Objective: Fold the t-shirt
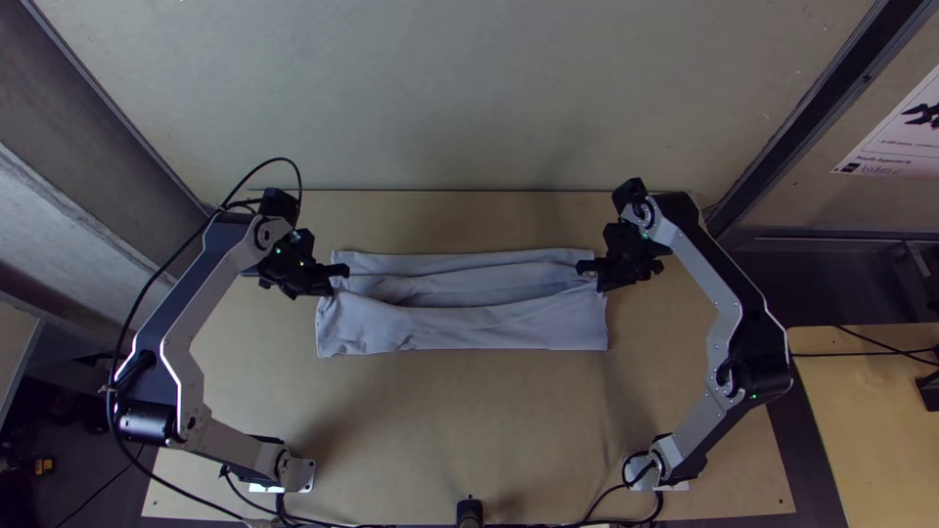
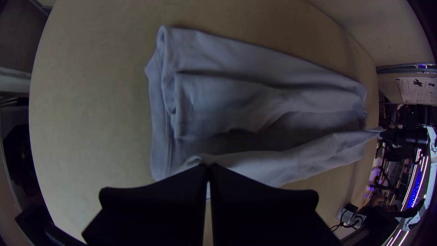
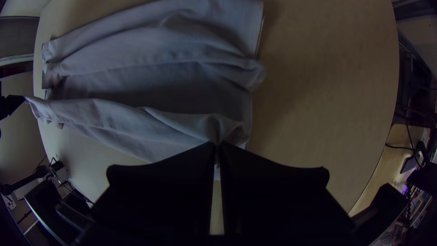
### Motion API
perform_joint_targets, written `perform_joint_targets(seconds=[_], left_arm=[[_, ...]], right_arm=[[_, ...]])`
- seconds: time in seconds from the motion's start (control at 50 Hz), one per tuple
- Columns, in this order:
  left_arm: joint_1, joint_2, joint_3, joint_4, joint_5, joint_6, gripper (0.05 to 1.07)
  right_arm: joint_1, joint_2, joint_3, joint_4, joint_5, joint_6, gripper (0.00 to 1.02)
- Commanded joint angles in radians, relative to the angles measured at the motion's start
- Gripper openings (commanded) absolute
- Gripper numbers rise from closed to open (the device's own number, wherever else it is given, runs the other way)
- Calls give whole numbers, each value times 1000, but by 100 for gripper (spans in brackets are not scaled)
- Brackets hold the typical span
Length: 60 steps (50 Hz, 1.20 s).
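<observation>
The t-shirt (image 1: pixel 460 329) lies as a long folded strip on the worktop (image 1: pixel 469 411), between the left tool (image 1: pixel 340 273) and the right tool (image 1: pixel 587 271); each tool is closed, pinching its upper layer at one end.

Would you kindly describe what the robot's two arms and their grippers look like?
The left arm and right arm have angular silver-grey links and black joints; a black cable loops along the left one. Small green lights dot both arms. The left gripper and right gripper are black, with two fingers each that taper to narrow tips.
</observation>
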Motion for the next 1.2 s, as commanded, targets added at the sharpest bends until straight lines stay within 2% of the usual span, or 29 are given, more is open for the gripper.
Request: perform_joint_targets(seconds=[0.0,0.36,0.58,0.68,0.72,0.76,0.82,0.88,0.94,1.0,1.02,1.08,1.16,1.18], left_arm=[[4,50,74,-6,-2,40,8],[13,192,232,40,-2,129,8],[17,254,206,72,-2,134,9],[17,264,151,134,-5,134,9],[16,270,133,150,-8,134,15],[16,283,122,150,-10,132,28],[16,300,107,154,-8,131,53],[14,315,96,155,-10,131,70],[16,324,87,155,-10,132,75],[24,335,85,164,-8,129,78],[27,336,84,167,-8,129,82],[33,341,82,169,-8,129,103],[42,339,77,169,-8,128,103],[45,336,77,170,-8,126,103]], right_arm=[[1,44,63,-6,15,20,3],[-2,140,210,-6,19,29,3],[-7,213,258,-1,21,51,3],[-7,248,256,36,24,52,3],[-7,265,256,54,27,52,3],[-7,285,255,70,38,52,3],[-10,316,255,87,50,51,3],[-16,344,256,113,58,51,4],[-24,360,248,154,64,51,6],[-27,370,244,177,79,51,20],[-27,370,239,185,85,46,24],[-27,367,232,208,105,25,41],[-28,347,216,220,168,16,45],[-30,340,213,229,184,16,50]])
